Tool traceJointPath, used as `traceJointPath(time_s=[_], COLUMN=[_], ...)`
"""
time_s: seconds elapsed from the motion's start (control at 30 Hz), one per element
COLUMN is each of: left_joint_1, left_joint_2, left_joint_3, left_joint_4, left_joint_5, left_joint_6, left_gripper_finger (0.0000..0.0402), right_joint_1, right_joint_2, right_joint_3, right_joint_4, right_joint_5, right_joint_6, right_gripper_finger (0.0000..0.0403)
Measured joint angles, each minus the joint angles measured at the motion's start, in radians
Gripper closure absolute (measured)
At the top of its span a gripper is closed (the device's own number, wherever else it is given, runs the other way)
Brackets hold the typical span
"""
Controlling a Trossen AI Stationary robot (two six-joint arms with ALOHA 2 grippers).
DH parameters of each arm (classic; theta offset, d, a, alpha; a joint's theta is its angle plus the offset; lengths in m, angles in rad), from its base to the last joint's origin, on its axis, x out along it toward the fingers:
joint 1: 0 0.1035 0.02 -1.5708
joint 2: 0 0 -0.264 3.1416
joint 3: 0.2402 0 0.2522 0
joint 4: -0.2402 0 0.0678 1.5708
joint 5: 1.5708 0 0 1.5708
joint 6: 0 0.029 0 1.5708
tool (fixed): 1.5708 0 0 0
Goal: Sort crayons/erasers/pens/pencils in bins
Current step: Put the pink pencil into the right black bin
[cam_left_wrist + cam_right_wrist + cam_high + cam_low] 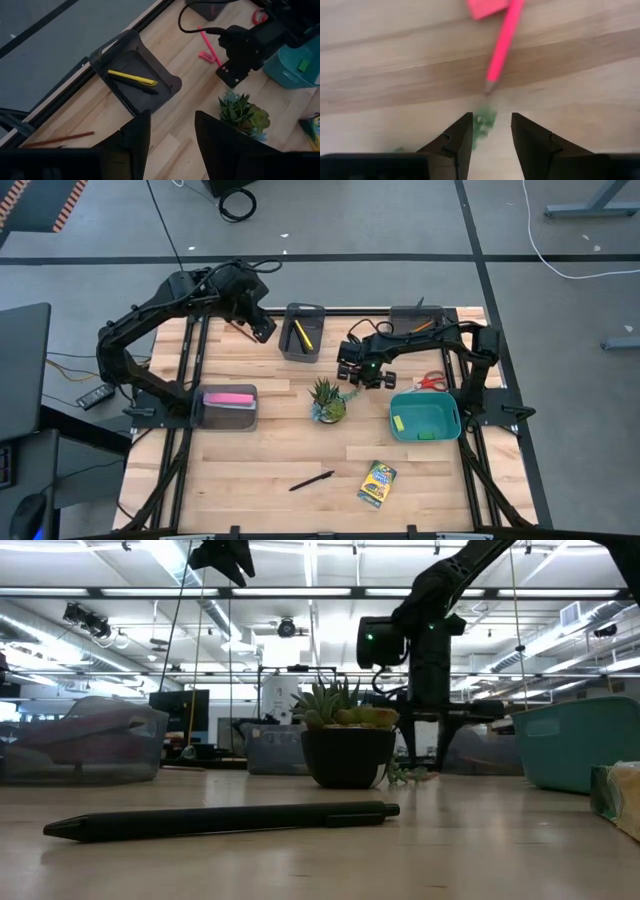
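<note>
Right gripper (pixel 491 131) apart above pink pencil (pixel 503 46); advise centring over shaft, then closing squarely.

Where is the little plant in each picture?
High view: plant mid-table, between the bins.
Low view: plant in the centre, behind the black pen.
Left wrist view: plant right of the dark bin.
Right wrist view: not clearly in it.
Shared landmark: teal bin.

Two dark jointed arms, matte black. The left arm (pixel 150 330) carries looping black cables; the right arm (pixel 455 345) shows a small green light near its wrist, mid-frame.
</note>
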Motion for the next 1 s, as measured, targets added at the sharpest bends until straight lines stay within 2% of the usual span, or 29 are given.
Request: traceJointPath(time_s=[0.2, 0.7, 1.0], left_joint_1=[-0.001, -0.001, -0.001], left_joint_2=[0.000, -0.007, -0.007], left_joint_3=[0.000, 0.000, 0.000], left_joint_4=[0.000, -0.019, -0.023], left_joint_5=[0.015, 0.016, 0.016], left_joint_6=[0.041, 0.075, 0.088], left_gripper_finger=[0.0239, 0.0239, 0.0239], right_joint_1=[-0.007, -0.075, -0.079], right_joint_2=[-0.001, -0.001, -0.001], right_joint_3=[0.034, 0.001, 0.001], right_joint_4=[-0.002, -0.003, -0.005], right_joint_5=[0.072, 0.080, 0.134], right_joint_6=[0.004, 0.001, 0.000], right_gripper_finger=[0.0262, 0.0262, 0.0262])
